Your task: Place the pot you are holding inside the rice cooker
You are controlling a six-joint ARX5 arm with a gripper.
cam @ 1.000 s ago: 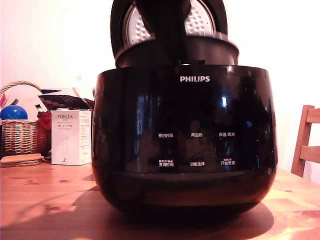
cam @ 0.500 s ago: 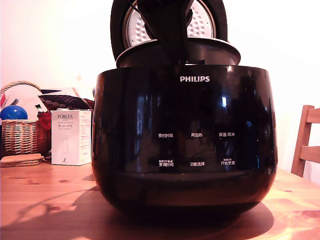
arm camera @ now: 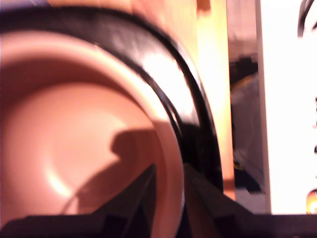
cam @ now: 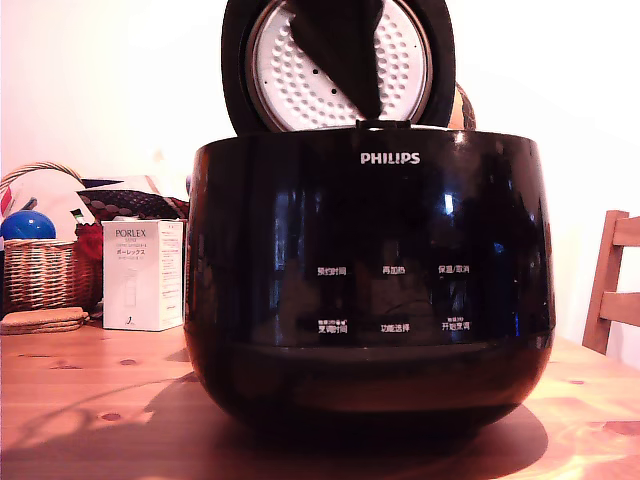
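Note:
The black PHILIPS rice cooker (cam: 370, 280) fills the middle of the exterior view, its lid up and the white dimpled plate (cam: 300, 80) showing. My dark arm (cam: 340, 50) comes down in front of that plate and passes behind the cooker's front rim, which hides the pot in this view. In the wrist view the pot (arm camera: 74, 148) shows its pinkish inside, ringed closely by the cooker's glossy black rim (arm camera: 168, 84). My gripper (arm camera: 171, 198) straddles the pot's thin rim, one finger inside and one outside, open around it.
On the wooden table (cam: 90, 400) at the exterior view's left stand a wicker basket (cam: 40, 270) with a blue ball (cam: 27, 225), a white PORLEX box (cam: 143, 275) and stacked coasters (cam: 42, 320). A wooden chair (cam: 612, 290) is at the right edge.
The pot, which stood above the cooker's rim, has sunk down into the cooker and out of the exterior view. More of the lid's dimpled plate now shows.

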